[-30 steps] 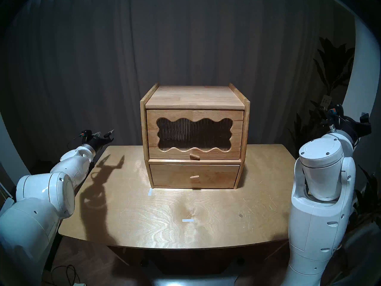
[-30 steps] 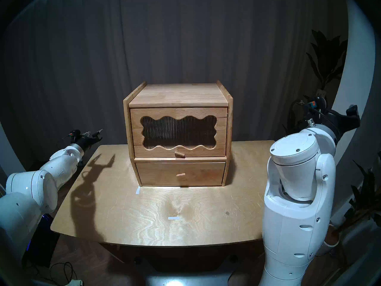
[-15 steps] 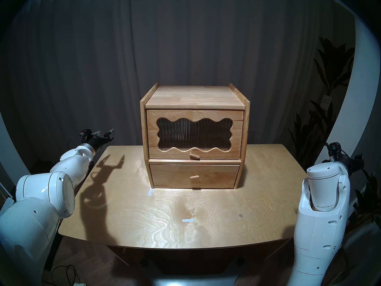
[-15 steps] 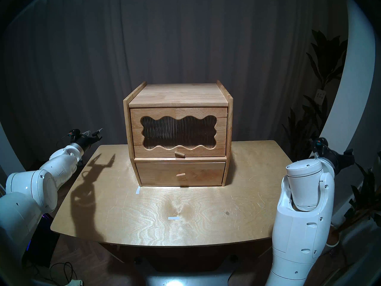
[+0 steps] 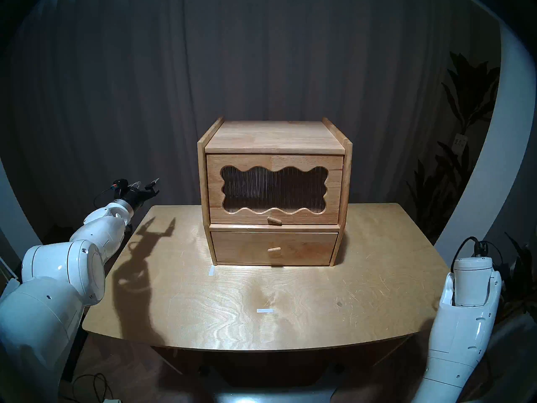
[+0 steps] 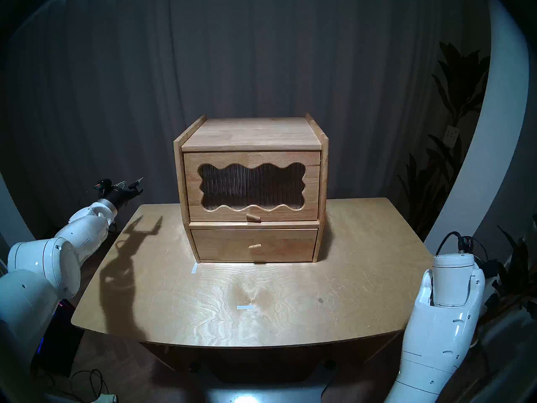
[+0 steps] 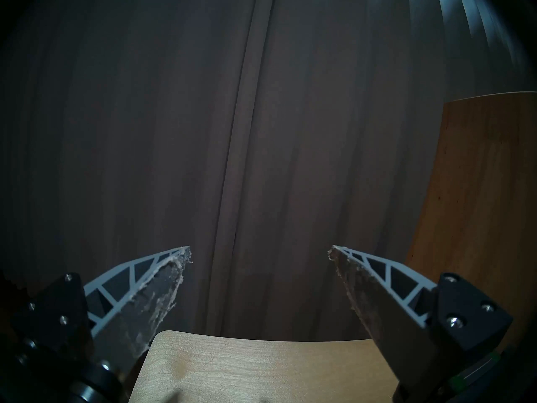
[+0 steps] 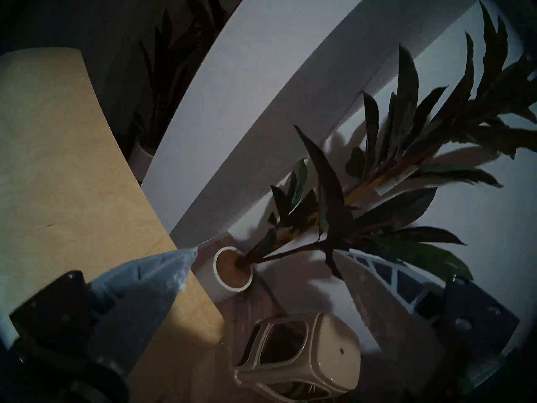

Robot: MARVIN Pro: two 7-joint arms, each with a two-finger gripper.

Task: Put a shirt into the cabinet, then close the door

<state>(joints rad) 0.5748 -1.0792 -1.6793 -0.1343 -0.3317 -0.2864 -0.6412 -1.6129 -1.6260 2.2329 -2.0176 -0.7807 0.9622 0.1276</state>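
- Boxy light-brown wooden cabinet (image 5: 274,190) stands at the back of the pale wooden desk (image 5: 261,300); rigid, heavy-looking.
- Its wooden door with wavy ribbed translucent window (image 5: 274,188) sits shut. Judged light and stiff; best hold is the small wooden peg handle (image 5: 274,220) at its lower edge.
- Striped shirt: not visible in any view.
- Left pincer (image 5: 146,187), jaws wide and empty, hovers level off the desk's left rear corner, well apart from the door.
- Right pincer (image 8: 261,257), wide, empty, points off the desk's right edge toward a potted plant (image 8: 348,196).
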